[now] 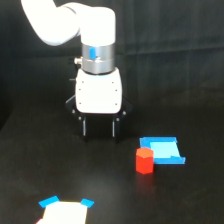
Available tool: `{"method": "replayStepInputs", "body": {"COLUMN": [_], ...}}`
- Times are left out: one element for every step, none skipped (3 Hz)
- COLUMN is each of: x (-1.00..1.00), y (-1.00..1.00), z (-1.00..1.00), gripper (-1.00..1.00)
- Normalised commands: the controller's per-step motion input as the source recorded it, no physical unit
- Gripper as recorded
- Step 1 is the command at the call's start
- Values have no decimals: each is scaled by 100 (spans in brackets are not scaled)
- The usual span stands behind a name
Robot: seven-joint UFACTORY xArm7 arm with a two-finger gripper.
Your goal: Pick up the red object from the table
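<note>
Black everywhere, matte table (30,170) running straight into a dark backdrop, hardly a seam to spot. Nearest the camera, a pale cream piece with blue corner tabs (65,211) poking up at the bottom edge, cut off, so no clue what it really is. Further back, the red block (144,160), small, faceted, bright red-orange, standing upright on the table and touching or just overlapping the flat blue piece (164,150) on the exterior view's right. Beyond that, the gripper (99,128) hanging off a glossy white arm with a metal collar, two dark fingers pointing down with a clear gap between them, holding nothing. Looks like the approach step, no grasp yet. Probably needs a shift toward the exterior view's right and nearer the camera, then a drop straight over the block, keeping clear of the blue piece.
</note>
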Motion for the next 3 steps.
{"method": "replayStepInputs", "body": {"x": [100, -100, 56], "y": [-100, 57, -100], "z": [61, 79, -100], "gripper": [65, -100, 38]}}
